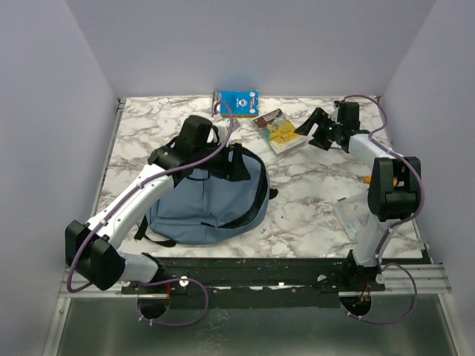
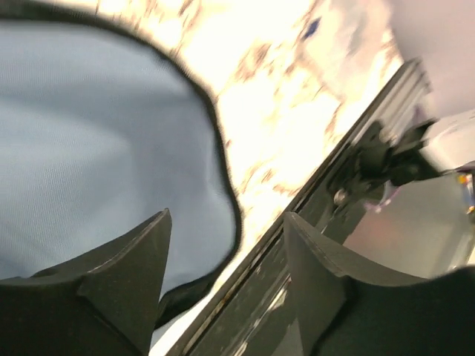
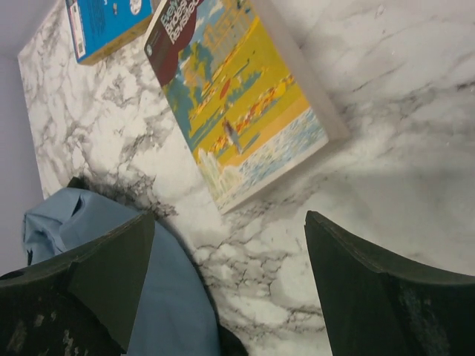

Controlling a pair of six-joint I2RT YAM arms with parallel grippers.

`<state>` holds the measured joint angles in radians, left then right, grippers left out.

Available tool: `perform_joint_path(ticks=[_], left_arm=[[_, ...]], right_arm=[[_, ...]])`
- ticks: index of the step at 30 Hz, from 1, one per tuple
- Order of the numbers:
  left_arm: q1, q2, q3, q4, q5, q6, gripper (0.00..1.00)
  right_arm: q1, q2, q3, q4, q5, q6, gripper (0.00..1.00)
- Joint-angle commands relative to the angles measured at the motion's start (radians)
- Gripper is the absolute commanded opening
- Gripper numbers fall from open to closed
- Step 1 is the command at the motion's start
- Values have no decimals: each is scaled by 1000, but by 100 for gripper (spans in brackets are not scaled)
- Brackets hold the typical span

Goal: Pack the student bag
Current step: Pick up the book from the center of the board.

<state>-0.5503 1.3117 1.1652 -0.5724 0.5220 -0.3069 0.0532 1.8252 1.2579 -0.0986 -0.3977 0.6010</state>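
Observation:
The student bag (image 1: 211, 202) is a dusty-blue backpack with black trim, lying flat at the near left of the marble table. My left gripper (image 1: 239, 165) hovers over its far right edge. In the left wrist view the bag (image 2: 96, 148) fills the left side, and my left gripper (image 2: 226, 252) is open with nothing between its fingers. A yellow-covered book (image 1: 278, 132) lies behind the bag, and a blue book (image 1: 236, 101) lies at the back edge. My right gripper (image 1: 306, 128) is open just right of the yellow book (image 3: 245, 111), which lies ahead of its fingertips (image 3: 230, 245) without touching them.
A clear plastic case (image 1: 349, 215) lies at the near right beside the right arm, with a small orange item (image 1: 366, 179) behind it. Purple walls close in three sides. A black metal rail (image 2: 312, 222) runs along the table's near edge. The blue book (image 3: 104, 22) and a corner of the bag (image 3: 74, 215) show at left in the right wrist view.

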Motion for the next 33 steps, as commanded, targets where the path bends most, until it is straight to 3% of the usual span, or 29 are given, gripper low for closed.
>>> perform_joint_path(ticks=[1,2,3,4,5,18,24,33], left_arm=[[-48,83,206,76,37,-84,66],[-66,114,243,91,14,-109,69],[-80,158,290,99,-11,-128,84],[-95,201,331,109,-27,-145,90],[-104,257,385,119,-39,-156,90],[-108,863,944,128,-264,-295,76],[-104,956,1004,132,-404,-234,75],[-107,996,999,131,-437,-53,75]], right_arm=[[-69,128,118,29,-135,3,86],[-76,164,150,20,-150,1,86],[-79,190,180,10,-162,-1,86],[-81,217,201,2,-171,-4,86],[-81,238,218,1,-181,-3,85],[-82,330,224,48,-199,-24,81],[-87,355,219,103,-277,24,73],[-90,358,164,282,-409,168,50]])
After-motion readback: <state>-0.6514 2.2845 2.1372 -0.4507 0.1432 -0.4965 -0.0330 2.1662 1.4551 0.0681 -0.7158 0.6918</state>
